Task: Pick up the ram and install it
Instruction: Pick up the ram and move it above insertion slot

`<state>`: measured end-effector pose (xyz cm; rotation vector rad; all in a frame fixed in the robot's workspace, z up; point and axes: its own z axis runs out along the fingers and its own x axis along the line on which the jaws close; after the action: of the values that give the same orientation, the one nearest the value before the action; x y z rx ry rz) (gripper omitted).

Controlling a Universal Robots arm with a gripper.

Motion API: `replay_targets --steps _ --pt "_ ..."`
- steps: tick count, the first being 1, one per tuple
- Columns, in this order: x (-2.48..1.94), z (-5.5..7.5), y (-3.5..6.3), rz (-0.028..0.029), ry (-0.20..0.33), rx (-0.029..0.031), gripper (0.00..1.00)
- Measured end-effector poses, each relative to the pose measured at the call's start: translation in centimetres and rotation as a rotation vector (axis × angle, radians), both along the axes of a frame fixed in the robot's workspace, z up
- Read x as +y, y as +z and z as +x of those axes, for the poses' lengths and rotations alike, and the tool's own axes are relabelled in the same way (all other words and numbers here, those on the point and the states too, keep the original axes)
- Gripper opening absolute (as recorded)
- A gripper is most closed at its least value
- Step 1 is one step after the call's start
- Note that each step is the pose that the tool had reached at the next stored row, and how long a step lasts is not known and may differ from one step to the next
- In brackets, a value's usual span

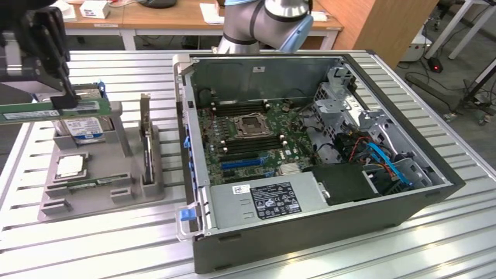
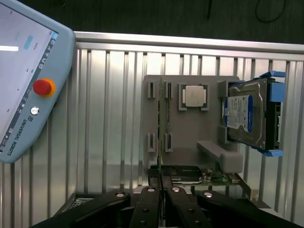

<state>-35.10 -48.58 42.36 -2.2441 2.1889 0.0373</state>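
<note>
My gripper (image 1: pixel 64 103) is pinched narrow on the ram (image 1: pixel 31 113), so it's up in the air over the near side of the gray holder (image 1: pixel 101 192), above the ram slots. The open PC case (image 1: pixel 310 145) sits beside the holder.

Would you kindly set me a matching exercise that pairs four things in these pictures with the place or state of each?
Things:
1. ram
2. hard drive
3. processor
4. motherboard

Places or states:
A. inside the open computer case
B. bears a blue label
C. gripped in the shut claw
D. lying flat in a pocket of the grey fixture

Pairs: 1-C, 2-B, 3-D, 4-A.
</note>
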Motion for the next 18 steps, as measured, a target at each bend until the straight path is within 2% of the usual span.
replay_targets --steps 18 --pt "0.00 5.1 0.00 0.0004 0.000 0.0001 0.11"
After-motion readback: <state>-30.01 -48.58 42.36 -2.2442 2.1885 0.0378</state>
